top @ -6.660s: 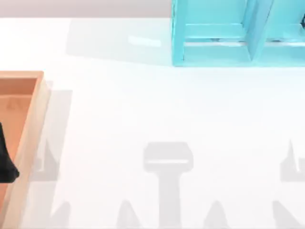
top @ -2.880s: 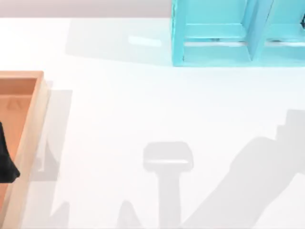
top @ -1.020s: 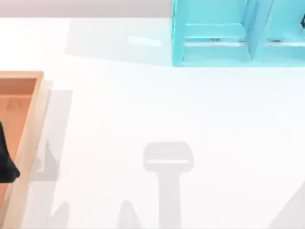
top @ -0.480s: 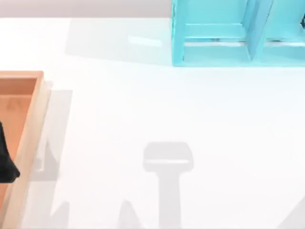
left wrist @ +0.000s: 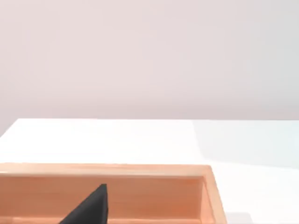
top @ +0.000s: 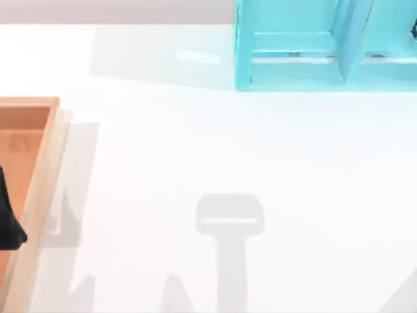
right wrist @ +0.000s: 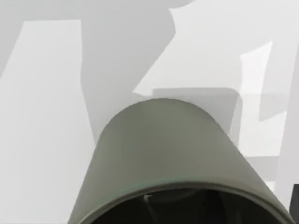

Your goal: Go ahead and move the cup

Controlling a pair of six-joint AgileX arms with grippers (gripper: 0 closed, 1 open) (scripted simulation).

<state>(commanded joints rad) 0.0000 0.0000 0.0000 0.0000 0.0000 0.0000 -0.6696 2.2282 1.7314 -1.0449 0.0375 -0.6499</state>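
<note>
Right end effector state cannot be told, olive-grey cup (right wrist: 163, 149) close below, smooth tapered wall.

a white table (top: 195, 143) is lying under grey shadows, with a light-blue open shelf unit (top: 326, 49) standing at its far right edge. a shallow orange-brown wooden tray (top: 45, 169) is sitting at the left edge, and a black, pointed gripper finger is held over its inner floor.

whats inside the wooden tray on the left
My black left gripper finger is held above the wooden tray, cut off at the top view's left edge. The rest of the tray floor there looks bare; the part beyond the edge cannot be seen.
</note>
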